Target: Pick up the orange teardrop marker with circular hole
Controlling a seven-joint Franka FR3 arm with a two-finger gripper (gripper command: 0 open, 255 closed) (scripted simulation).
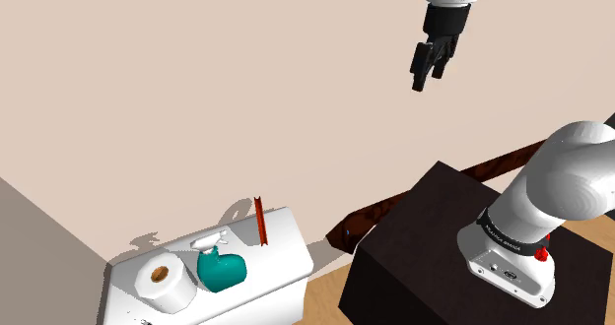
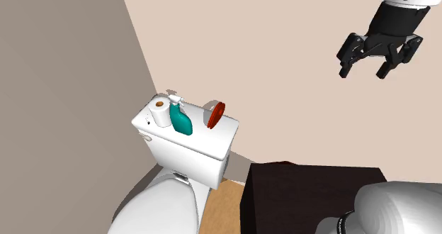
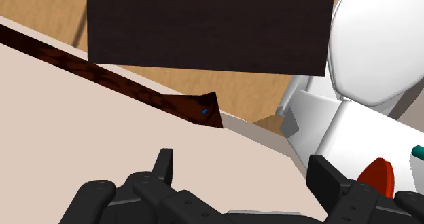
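Black hand [image 2: 363,69] released, fingers apart, empty, upper right of second exterior view. Beyond, centre-left: orange-red marker [image 2: 216,115] on edge atop toilet tank lid [image 2: 204,138], well apart from hand. Approach, grasp and lift all remain, by my judgement.

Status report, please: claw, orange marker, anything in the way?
Black claw open, empty, high, far from white toilet tank. Flat orange-red marker stands on edge on tank lid, untouched. Teal spray bottle beside it, apart.

On the white toilet tank [image 1: 285,260] we see a paper roll [image 1: 164,278] just beside a teal spray bottle [image 1: 223,268].
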